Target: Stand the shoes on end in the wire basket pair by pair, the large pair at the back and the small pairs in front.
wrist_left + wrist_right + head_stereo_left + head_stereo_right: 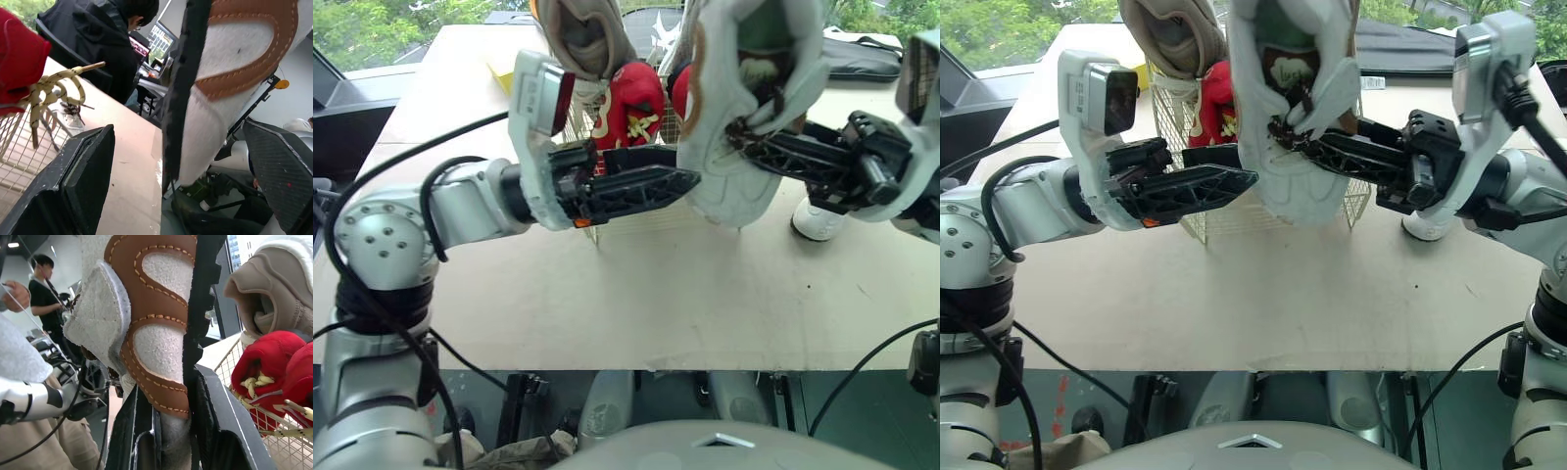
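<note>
Left gripper [677,182] hung over the bench [656,294] with its jaws wide; in its wrist view the white shoe [1288,186] showed between the fingers, touching neither. Right gripper [1285,129] was clamped on that shoe's side, holding it in the air just before the basket's [1197,227] near side. Red shoes [631,108] stood in the basket, a tan shoe [587,39] behind and above them. A loose shoe [818,220] lay toward the bench's right edge.
</note>
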